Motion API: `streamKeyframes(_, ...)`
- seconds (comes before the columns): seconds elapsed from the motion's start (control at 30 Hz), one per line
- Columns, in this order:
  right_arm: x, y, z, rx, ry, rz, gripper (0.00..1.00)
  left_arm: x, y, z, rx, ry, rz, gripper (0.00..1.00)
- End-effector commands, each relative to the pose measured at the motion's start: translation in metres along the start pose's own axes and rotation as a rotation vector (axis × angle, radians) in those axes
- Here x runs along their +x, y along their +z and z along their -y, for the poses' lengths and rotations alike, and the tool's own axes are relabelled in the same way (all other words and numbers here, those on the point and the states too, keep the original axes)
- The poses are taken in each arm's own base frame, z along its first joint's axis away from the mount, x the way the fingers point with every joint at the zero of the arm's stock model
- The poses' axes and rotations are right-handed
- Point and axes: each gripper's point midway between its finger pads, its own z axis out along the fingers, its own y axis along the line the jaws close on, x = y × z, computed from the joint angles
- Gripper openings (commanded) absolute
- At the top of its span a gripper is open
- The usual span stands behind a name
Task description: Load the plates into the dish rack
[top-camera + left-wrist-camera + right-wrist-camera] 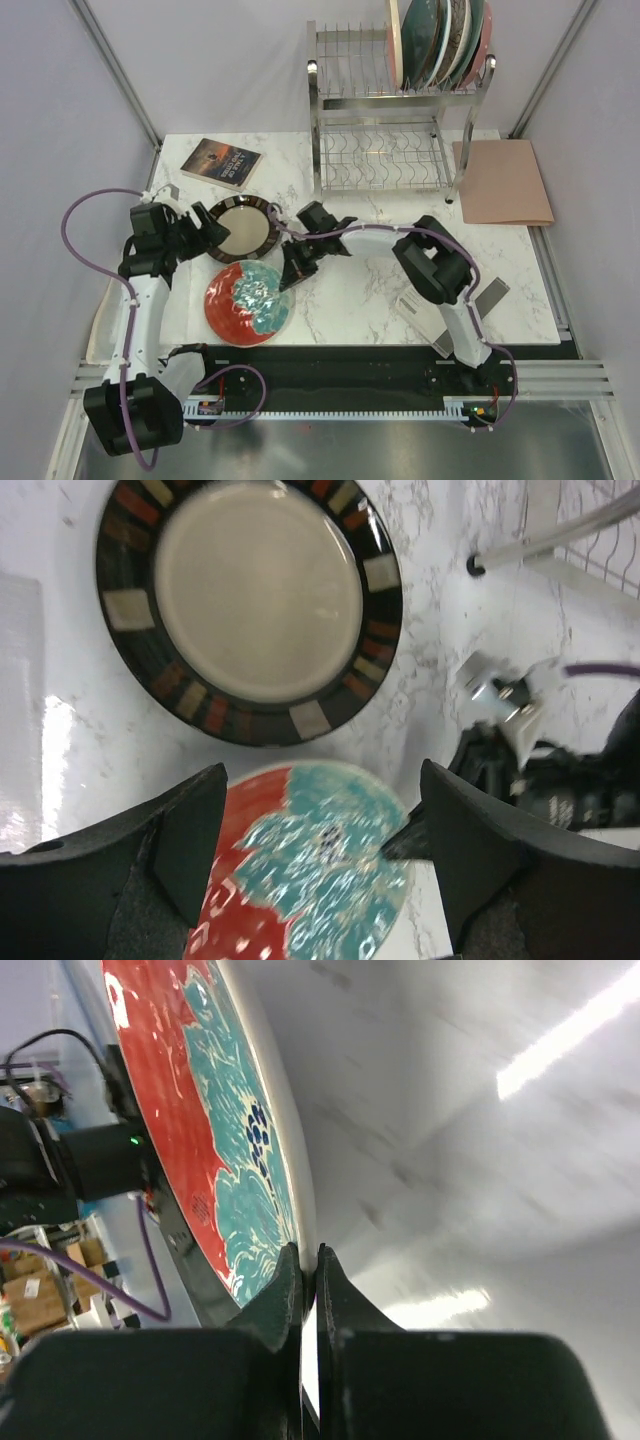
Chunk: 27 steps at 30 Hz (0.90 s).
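The red plate with a teal flower [249, 302] lies near the table's front left; my right gripper [292, 272] is shut on its right rim, seen edge-on in the right wrist view [309, 1257], where the plate [215, 1130] fills the upper left. The dark brown plate with patterned rim [241, 228] lies flat behind it. My left gripper [205, 232] is open and empty at that plate's left edge; its wrist view shows the brown plate [250, 605] and the red plate [310, 870] between its fingers. The silver dish rack [395, 125] stands at the back with several plates [440, 40] upright in its top tier.
A dark book [221, 163] lies at the back left. A tan folder [502, 182] lies right of the rack. A flat white and grey item lies under the right arm. The black rail [330, 375] runs along the table's front edge.
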Motion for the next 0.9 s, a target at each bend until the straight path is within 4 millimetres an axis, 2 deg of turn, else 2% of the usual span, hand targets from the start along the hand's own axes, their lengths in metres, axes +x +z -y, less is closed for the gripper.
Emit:
streamKeyframes(0.0,0.0,-0.078,0.065,0.178,-0.005,0.077,0.0,0.045,0.005,0.009,0.12,-0.067,-0.112,0.84)
streamKeyframes(0.03,-0.007,-0.102,0.07,0.179,0.007,0.124,0.0,0.046,0.009,0.011,0.145,-0.063,-0.101,0.84)
streamKeyframes(0.07,-0.004,-0.112,0.07,0.155,0.0,0.129,0.0,0.054,0.009,0.018,0.201,-0.068,-0.119,0.84)
streamKeyframes(0.1,0.005,-0.118,0.074,0.145,0.011,0.125,0.0,0.069,0.013,0.016,0.223,-0.079,-0.144,0.82)
streamKeyframes(0.13,0.001,-0.135,0.073,0.125,0.01,0.156,0.0,0.067,0.016,0.019,0.254,-0.069,-0.121,0.81)
streamKeyframes(0.17,0.003,-0.141,0.068,0.081,0.001,0.158,0.0,0.081,0.02,0.021,0.3,-0.094,-0.157,0.8)
streamKeyframes(0.2,0.009,-0.144,0.068,0.065,0.011,0.156,0.0,0.085,0.022,0.024,0.332,-0.097,-0.168,0.77)
streamKeyframes(0.23,0.007,-0.151,0.066,0.058,0.008,0.173,0.0,0.08,0.025,0.03,0.383,-0.078,-0.144,0.72)
streamKeyframes(0.3,0.012,-0.154,0.06,0.024,0.001,0.167,0.0,0.094,0.03,0.035,0.447,-0.133,-0.199,0.7)
streamKeyframes(0.37,0.012,-0.155,0.053,-0.009,-0.015,0.166,0.0,0.09,0.034,0.039,0.479,-0.123,-0.181,0.69)
streamKeyframes(0.53,0.01,-0.155,0.039,-0.087,-0.03,0.155,0.0,0.102,0.05,0.038,0.506,-0.115,-0.258,0.62)
streamKeyframes(0.7,0.006,-0.157,0.028,-0.152,-0.005,0.157,0.0,0.108,0.063,0.037,0.518,-0.077,-0.303,0.62)
streamKeyframes(0.87,0.001,-0.158,0.02,-0.206,0.0,0.171,0.0,0.117,0.067,0.043,0.557,-0.041,-0.353,0.62)
